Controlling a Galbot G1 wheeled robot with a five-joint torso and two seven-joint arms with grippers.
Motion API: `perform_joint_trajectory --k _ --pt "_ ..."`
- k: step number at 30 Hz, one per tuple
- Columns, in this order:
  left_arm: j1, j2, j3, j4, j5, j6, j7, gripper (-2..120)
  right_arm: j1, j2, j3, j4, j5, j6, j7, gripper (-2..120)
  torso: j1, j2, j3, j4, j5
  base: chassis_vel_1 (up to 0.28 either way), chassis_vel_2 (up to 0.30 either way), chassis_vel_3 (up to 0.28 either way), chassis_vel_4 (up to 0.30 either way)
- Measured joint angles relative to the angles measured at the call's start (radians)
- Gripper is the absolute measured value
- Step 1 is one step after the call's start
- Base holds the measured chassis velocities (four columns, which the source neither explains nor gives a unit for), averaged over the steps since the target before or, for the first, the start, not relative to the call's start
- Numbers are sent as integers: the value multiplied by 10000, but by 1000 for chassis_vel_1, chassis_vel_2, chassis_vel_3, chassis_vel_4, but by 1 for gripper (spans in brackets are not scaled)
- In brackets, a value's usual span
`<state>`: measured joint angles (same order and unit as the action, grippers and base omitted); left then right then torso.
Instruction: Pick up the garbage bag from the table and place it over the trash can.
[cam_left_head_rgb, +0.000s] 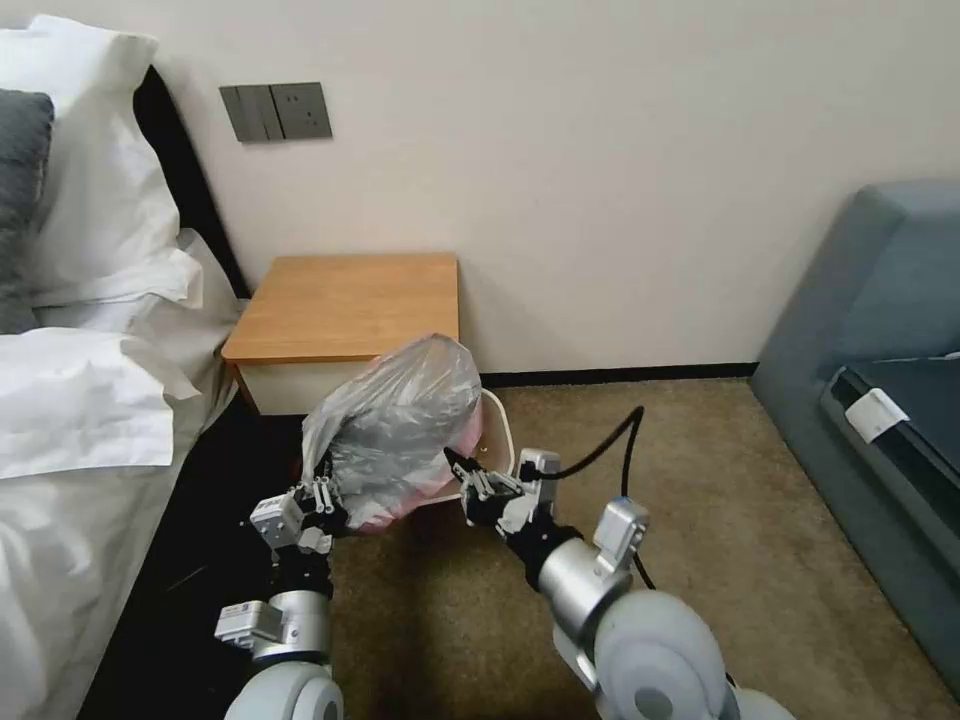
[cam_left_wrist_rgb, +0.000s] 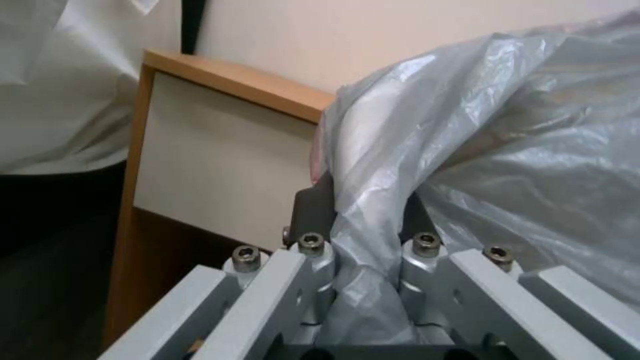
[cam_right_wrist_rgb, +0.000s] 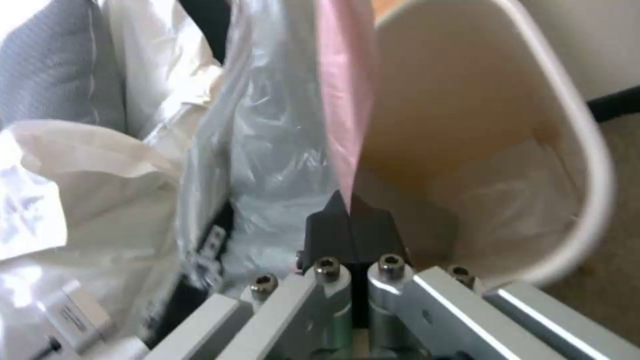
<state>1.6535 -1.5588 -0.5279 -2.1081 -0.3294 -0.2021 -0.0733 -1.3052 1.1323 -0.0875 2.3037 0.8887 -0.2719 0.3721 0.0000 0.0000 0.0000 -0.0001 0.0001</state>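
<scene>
garbage bag (cam_left_head_rgb: 400, 430) off the surface (cam_left_head_rgb: 350, 305), both jaws clamped on its rim, left gripper (cam_left_head_rgb: 322, 497) and right gripper (cam_left_head_rgb: 462, 470) holding it over the trash can (cam_left_head_rgb: 497, 425), not yet seated

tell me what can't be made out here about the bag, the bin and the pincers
- Head view: most of the trash can is hidden behind the garbage bag; a part of its rim shows.
- Head view: the left pincer tips are buried in the bag's plastic.
- Left wrist view: the bag covers the bin.
- Right wrist view: the right pincer pinches the pink rim; the bin's floor is blurred.
</scene>
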Motion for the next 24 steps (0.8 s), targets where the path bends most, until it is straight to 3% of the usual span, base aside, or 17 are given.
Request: perform_joint_trajectory --k 11,24 --pt "-54 64 -75 -200 -400 171 -88 7 -707 -114 324 248 -540 178 -386 0 0 1 0 1 -1 0 0 0 0" --pt "41 13 -36 -429 -409 194 -97 7 -198 140 351 -85 -508 214 -418 0 0 1 1 1 -1 0 0 0 0"
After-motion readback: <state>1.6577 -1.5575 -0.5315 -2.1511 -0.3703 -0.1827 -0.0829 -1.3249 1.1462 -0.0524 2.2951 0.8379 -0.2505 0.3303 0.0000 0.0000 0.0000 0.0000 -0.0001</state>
